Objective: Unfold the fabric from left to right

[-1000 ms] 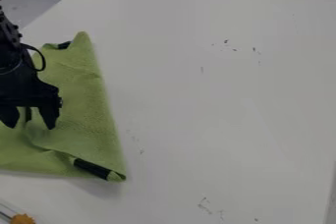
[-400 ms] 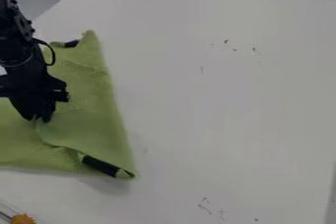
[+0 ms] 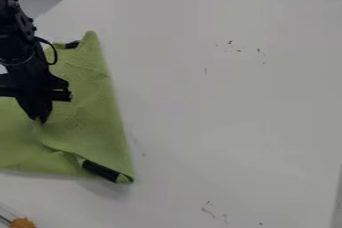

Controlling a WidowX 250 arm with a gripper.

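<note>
- We see the gripper (image 3: pixel 41 119) at view left, pointing down, clenched, pinching a bit of green fabric (image 3: pixel 97 109) at its tips.
- We have the fabric at the left on the white table (image 3: pixel 220 102), partly folded, running past the view's edge.
- We note a dark strip (image 3: pixel 100 170) at its lower corner.
- Orange thing (image 3: pixel 23 223), bottom left.

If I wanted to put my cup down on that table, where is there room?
The white table is bare right of the green cloth, apart from small dark marks. It is crowded at left, where the gripper meets the cloth.
</note>
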